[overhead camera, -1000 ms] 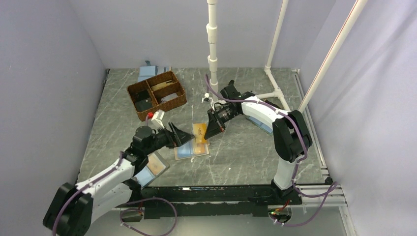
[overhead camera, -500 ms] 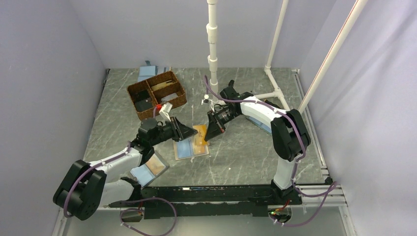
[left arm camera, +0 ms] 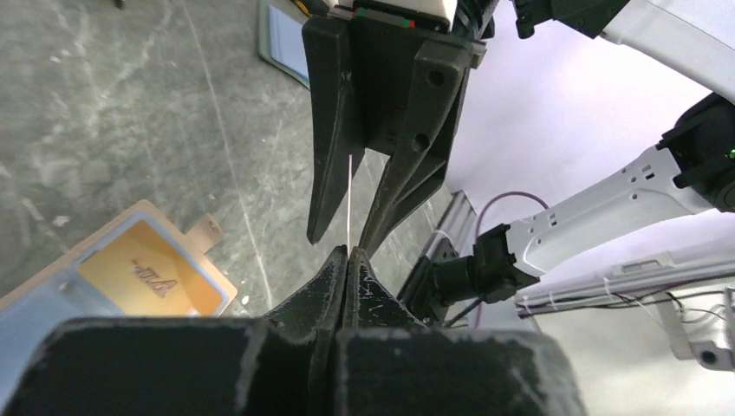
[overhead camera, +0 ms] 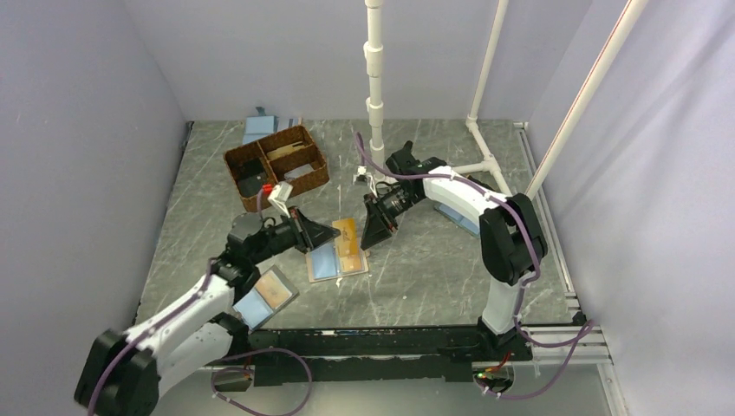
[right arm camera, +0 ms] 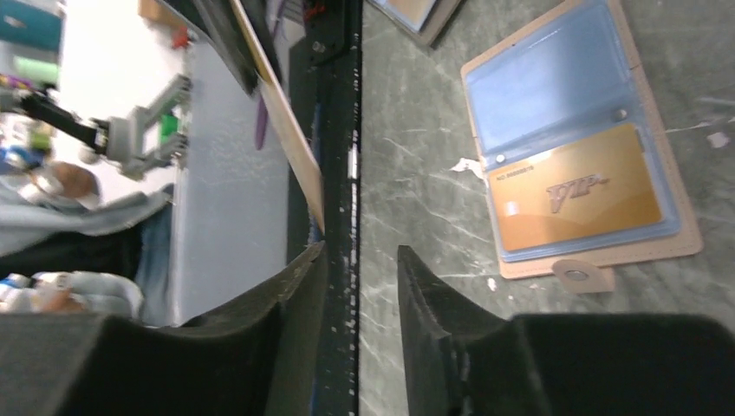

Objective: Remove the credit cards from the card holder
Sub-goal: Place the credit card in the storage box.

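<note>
Lying open and flat mid-table [overhead camera: 433,260], the holder [overhead camera: 325,263] runs its long axis left to right, with a gold card [right arm camera: 572,195] in its right panel. The left gripper [left arm camera: 347,260] reaches in from the near left, pinched tight on a loose card [left arm camera: 348,186]. The right gripper [right arm camera: 360,253] meets it tip to tip, its fingers a little apart either side of that card. The top is grey and marbled, the walls lilac.

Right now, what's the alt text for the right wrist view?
The right gripper, jaws apart, faces a thin card pinched by the left gripper. An open blue card holder holding a gold card lies on the grey table.
</note>
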`<state>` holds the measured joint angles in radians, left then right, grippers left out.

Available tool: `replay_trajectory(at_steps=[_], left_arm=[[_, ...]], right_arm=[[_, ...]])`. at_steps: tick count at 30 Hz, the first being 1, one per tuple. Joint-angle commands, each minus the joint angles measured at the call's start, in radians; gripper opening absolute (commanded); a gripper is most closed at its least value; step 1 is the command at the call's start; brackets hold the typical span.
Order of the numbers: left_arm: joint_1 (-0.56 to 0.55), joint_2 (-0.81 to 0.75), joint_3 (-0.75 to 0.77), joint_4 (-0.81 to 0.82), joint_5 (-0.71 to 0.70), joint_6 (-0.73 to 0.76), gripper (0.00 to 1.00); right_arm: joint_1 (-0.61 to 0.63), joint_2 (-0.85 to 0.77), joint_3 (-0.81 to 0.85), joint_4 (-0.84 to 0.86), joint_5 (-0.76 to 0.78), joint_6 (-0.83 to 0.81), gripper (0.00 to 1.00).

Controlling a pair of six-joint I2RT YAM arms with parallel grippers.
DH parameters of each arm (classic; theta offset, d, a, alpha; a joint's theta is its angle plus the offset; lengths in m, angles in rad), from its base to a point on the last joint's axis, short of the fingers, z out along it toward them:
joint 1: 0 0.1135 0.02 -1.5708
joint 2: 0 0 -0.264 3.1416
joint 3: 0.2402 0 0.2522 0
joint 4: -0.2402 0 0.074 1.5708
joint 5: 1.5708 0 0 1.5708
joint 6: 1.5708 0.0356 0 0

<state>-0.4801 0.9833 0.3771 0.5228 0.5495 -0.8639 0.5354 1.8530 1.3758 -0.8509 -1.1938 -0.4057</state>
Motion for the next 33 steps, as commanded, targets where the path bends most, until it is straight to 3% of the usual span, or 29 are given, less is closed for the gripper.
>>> replay_trajectory(at_steps=[1, 4, 7, 9, 14, 18, 24, 28, 33], left_arm=[[0.007, -0.213, 0.090, -0.402, -0.212, 0.137, 0.00], [0.021, -0.300, 0.160, -0.611, -0.365, 0.219, 0.00], [0.047, -0.297, 0.250, -0.726, -0.483, 0.304, 0.00], [0.081, -0.237, 0.326, -0.753, -0.514, 0.363, 0.00], [0.158, -0.039, 0.498, -0.772, -0.547, 0.433, 0.00], [0.241, 0.035, 0.550, -0.738, -0.536, 0.419, 0.00], [0.407, 0.117, 0.591, -0.635, -0.429, 0.326, 0.00], [0.490, 0.210, 0.611, -0.576, -0.351, 0.230, 0.00], [0.598, 0.331, 0.612, -0.388, -0.263, 0.075, 0.00]], right_arm=[[0.003, -0.094, 0.038, -0.070, 0.122, -0.171, 0.45], [0.002, -0.173, -0.015, -0.024, 0.243, -0.215, 0.54], [0.002, -0.222, -0.063, -0.002, 0.355, -0.270, 0.56], [0.001, -0.248, -0.099, 0.015, 0.444, -0.314, 0.56], [-0.010, -0.245, -0.021, -0.207, 0.675, -0.561, 0.57], [-0.015, -0.210, 0.042, -0.275, 0.637, -0.610, 0.56], [-0.015, -0.236, -0.004, -0.130, 0.497, -0.479, 0.56], [-0.019, -0.204, -0.020, -0.025, 0.511, -0.445, 0.56], [-0.063, -0.078, 0.092, -0.009, 0.477, -0.451, 0.55]])
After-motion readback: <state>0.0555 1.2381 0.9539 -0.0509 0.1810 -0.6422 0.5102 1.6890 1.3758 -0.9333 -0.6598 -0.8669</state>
